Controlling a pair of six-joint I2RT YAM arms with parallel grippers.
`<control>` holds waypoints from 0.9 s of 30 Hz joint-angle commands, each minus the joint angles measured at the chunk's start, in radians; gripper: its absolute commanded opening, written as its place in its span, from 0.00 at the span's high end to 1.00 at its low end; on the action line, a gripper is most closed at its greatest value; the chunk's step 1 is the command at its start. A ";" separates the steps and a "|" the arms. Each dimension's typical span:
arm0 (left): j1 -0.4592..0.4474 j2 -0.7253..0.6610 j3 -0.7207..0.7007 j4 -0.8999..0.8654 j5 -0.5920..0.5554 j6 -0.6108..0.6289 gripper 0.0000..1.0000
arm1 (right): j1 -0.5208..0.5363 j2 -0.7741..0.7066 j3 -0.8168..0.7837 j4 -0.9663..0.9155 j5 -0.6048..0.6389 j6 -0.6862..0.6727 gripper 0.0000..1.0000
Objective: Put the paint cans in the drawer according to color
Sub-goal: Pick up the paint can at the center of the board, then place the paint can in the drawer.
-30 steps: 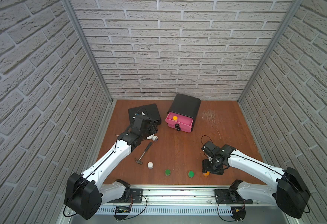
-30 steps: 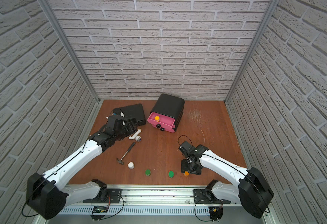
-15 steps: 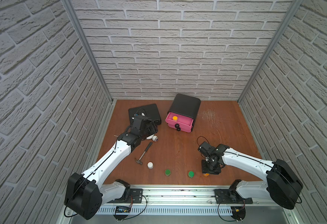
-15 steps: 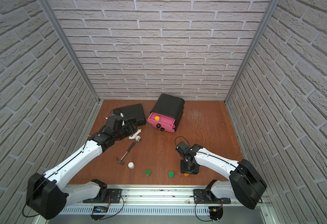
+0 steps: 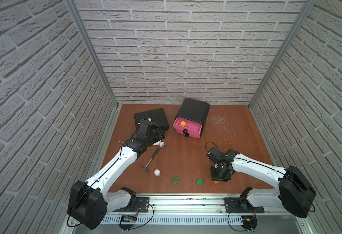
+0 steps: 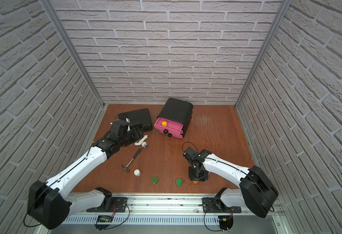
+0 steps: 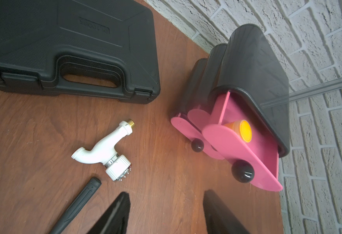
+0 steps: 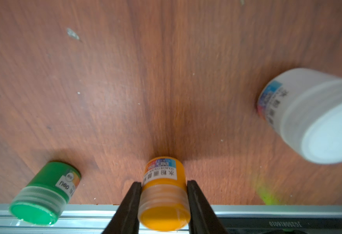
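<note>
Between right claw (image 8: 164, 183) jaws: orange paint can (image 8: 164, 204)

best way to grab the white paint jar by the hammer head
Come straight down from above and pinch the round side wall of the white paint jar just below its lid: it looks upright, lid up. Turn the grip so it clears the hammer, whose head lies close beside the jar.

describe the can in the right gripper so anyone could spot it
Look along the front edge of the table. The orange can there is clamped in the right gripper; the green can and white can beside it stand free.
</note>
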 commanded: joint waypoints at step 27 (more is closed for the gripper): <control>0.005 -0.004 -0.103 0.122 0.101 -0.040 0.39 | -0.150 0.533 1.314 -0.515 0.110 -0.457 0.89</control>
